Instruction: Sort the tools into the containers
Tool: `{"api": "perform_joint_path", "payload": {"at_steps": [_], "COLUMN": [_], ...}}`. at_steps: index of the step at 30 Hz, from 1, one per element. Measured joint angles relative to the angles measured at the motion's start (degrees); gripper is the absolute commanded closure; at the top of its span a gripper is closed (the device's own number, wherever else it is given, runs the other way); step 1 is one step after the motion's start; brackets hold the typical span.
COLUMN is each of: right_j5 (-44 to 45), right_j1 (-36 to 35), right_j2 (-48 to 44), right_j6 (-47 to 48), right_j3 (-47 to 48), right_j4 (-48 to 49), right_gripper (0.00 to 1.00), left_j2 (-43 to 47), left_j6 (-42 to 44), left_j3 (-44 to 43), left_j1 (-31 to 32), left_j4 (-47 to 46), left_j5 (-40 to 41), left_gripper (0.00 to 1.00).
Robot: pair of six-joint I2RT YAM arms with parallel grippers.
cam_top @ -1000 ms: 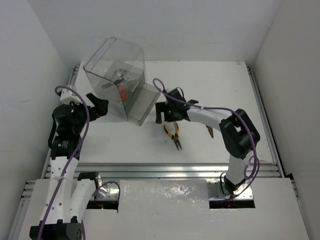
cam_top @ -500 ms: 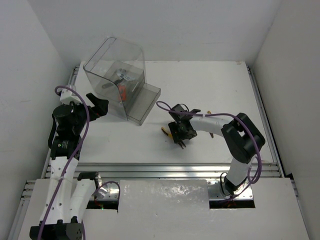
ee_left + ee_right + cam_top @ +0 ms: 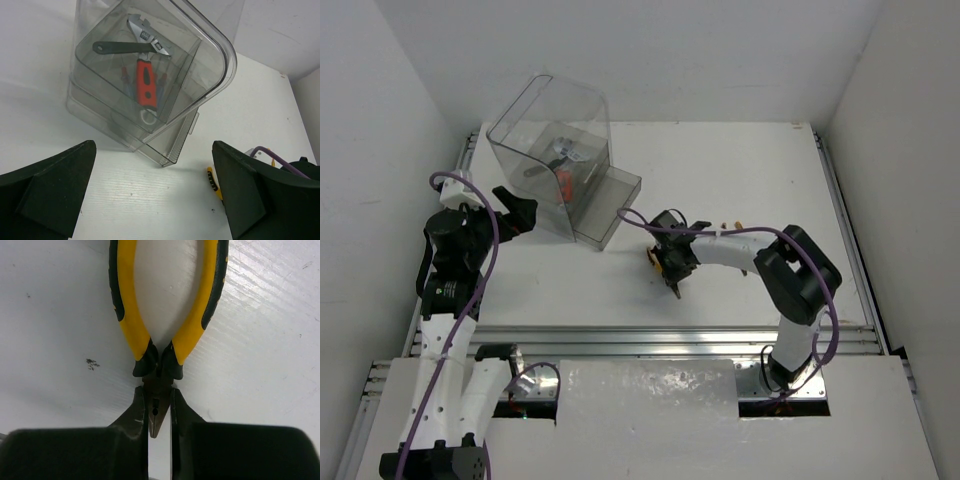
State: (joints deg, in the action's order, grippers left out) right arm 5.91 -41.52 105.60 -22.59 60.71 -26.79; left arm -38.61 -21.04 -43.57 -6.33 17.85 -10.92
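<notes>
Yellow-and-black-handled pliers (image 3: 127,315) lie flat on the white table, with my right gripper (image 3: 159,415) shut on their dark metal nose, one finger on each side. From above, that gripper (image 3: 670,262) covers most of the pliers (image 3: 653,258). The clear smoky container (image 3: 555,170) stands at the back left. Through its wall (image 3: 100,115) I see a red-handled adjustable wrench (image 3: 146,85) and a black-handled wrench (image 3: 120,47) in a tray. My left gripper (image 3: 155,200) hangs open just in front of the container, with nothing between its fingers.
The container's low front tray (image 3: 615,200) juts toward the table's middle, close to the right arm. A small orange tip (image 3: 728,227) shows beside the right forearm. Metal rails (image 3: 650,340) run along the near table edge. White walls close in on three sides.
My right gripper swung down from beside the container's tray onto the pliers and closed its fingers on their nose. The left arm has stayed still and open.
</notes>
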Motion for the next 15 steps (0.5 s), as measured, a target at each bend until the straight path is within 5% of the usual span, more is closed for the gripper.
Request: {"api": "perform_joint_path", "payload": {"at_steps": [15], "right_j5": [-12.0], "right_j1": [-0.2], "right_j2": [-8.4], "right_j6": [-11.1], "right_j3": [-14.2], "right_j4": [22.9], "right_gripper": [1.0], "left_j2": [0.0], "left_j6": [0.0], "left_j3": [0.0], "left_j1": [0.0], "left_j4": [0.0], "left_j5": [-0.3], "left_gripper": [0.0]}}
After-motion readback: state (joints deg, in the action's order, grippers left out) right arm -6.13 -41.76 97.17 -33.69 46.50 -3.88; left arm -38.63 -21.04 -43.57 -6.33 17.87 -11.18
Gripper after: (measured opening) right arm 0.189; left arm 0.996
